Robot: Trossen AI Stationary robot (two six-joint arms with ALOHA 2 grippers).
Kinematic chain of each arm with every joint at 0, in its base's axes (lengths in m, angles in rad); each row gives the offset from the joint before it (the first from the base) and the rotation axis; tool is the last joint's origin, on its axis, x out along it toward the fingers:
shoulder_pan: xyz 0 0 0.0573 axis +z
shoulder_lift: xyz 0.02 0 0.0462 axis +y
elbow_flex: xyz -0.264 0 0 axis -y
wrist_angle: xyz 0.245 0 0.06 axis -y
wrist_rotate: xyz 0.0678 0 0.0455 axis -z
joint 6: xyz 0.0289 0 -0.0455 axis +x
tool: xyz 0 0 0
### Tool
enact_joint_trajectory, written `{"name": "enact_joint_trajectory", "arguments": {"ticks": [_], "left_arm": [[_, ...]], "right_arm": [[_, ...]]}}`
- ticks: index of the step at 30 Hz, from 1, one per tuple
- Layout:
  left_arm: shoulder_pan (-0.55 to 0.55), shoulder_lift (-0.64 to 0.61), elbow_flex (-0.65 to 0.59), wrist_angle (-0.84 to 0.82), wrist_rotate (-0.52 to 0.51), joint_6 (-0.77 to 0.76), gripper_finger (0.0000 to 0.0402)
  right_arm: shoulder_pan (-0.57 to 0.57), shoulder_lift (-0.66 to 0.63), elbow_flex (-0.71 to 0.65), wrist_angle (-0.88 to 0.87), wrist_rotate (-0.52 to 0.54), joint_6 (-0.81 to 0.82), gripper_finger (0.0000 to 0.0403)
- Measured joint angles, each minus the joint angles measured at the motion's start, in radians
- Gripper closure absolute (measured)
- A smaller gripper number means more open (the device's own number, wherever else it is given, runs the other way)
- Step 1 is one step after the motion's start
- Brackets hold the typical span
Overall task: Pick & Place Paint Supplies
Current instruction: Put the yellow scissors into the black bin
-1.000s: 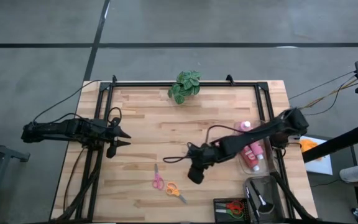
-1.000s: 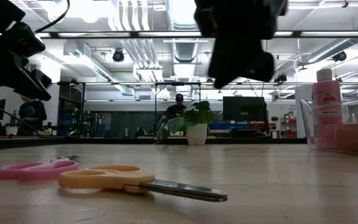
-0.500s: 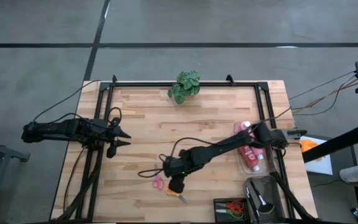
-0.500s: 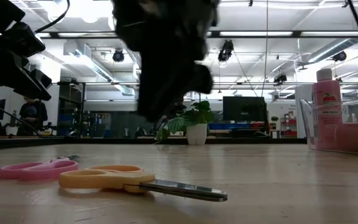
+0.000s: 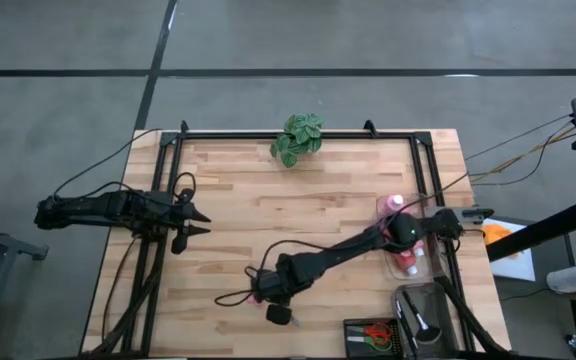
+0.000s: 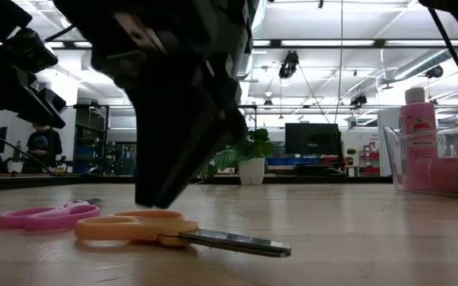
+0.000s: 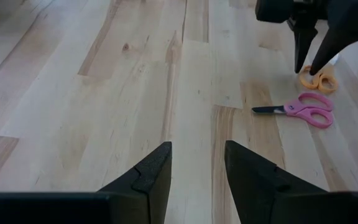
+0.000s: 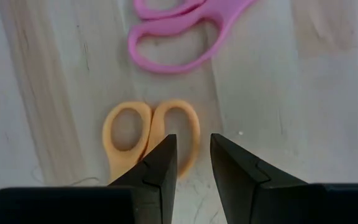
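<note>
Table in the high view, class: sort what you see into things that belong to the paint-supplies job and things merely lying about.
Job:
pink bottles
dark brushes

Lying about:
plant
pink scissors
orange scissors, though the right claw hangs open over them

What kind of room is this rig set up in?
Probably a large industrial-style lab or workshop: exposed ceiling ducts and strip lights overhead, monitors and benches beyond the wooden table, and a bare concrete floor around it.
</note>
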Motion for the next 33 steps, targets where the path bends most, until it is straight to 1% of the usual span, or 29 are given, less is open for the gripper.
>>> {"name": "enact_joint_trajectory", "arguments": {"ticks": [4,9,14,19,29,33], "left_arm": [[0.0,0.0,0.0,0.0,0.0,0.0,0.0252],[0.0,0.0,0.0,0.0,0.0,0.0,0.0252],[0.0,0.0,0.0,0.0,0.0,0.0,0.0252],[0.0,0.0,0.0,0.0,0.0,0.0,0.0252],[0.0,0.0,0.0,0.0,0.0,0.0,0.0252],[0.0,0.0,0.0,0.0,0.0,0.0,0.0252]], "right_arm": [[0.001,0.009,-0.004,0.007,0.014,0.0,0.0308],[0.002,0.01,-0.017,-0.003,0.092,0.0,0.0308],[0.0,0.007,-0.033,-0.032,0.107,0.033,0.0308],[-0.001,0.004,-0.042,-0.089,0.107,0.051,0.0308],[-0.008,0.002,-0.045,-0.114,0.081,0.088,0.0308],[-0.02,0.002,-0.045,-0.116,0.039,0.096,0.0308]]}}
